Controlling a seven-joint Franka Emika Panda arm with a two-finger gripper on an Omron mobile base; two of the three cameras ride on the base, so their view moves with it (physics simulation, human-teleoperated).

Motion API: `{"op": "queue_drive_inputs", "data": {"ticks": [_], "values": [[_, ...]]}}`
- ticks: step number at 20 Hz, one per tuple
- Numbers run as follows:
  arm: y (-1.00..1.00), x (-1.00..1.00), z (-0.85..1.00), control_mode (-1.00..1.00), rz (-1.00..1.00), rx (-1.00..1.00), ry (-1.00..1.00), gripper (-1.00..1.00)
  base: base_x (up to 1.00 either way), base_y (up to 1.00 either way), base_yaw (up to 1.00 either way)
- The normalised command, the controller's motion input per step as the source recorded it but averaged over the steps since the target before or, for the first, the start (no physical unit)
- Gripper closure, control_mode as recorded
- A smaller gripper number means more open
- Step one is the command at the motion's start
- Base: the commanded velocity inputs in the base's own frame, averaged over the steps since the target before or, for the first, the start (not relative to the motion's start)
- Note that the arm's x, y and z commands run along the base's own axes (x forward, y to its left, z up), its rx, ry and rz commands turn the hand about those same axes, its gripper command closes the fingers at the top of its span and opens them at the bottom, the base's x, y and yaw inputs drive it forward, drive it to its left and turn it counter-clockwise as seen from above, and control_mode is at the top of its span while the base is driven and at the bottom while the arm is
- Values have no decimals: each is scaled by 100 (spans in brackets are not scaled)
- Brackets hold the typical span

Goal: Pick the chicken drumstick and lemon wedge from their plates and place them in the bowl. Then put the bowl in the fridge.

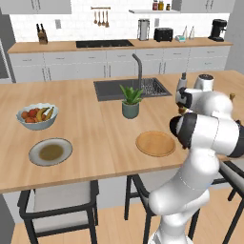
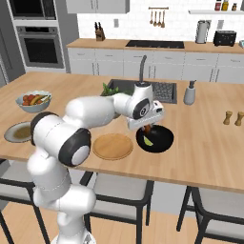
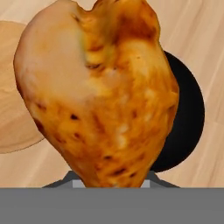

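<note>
Now the fingers (image 2: 147, 127) are clenched on the chicken drumstick (image 3: 98, 92), holding it just above the black bowl (image 2: 159, 138) on the desk (image 2: 205, 147). Inside the bowl lies the lemon wedge (image 2: 148, 141). Just left of the bowl sits the tan plate (image 2: 113, 146); the grey plate (image 1: 50, 151) lies far left, near the fruit bowl (image 1: 37, 116).

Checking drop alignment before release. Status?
Claw shut on chicken drumstick, above black bowl. Lemon wedge already in bowl. Nothing in the way.
</note>
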Motion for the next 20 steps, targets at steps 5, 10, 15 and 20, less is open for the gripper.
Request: {"op": "queue_drive_inputs", "data": {"ticks": [5,10,15,20], "values": [[-31,24,-38,-100,21,0,2,100,0,0,0],[-6,40,-37,-100,19,0,5,100,0,0,0],[-2,54,-13,-100,17,0,12,100,0,0,0],[-26,13,-22,-100,12,0,16,100,0,0,0]]}}
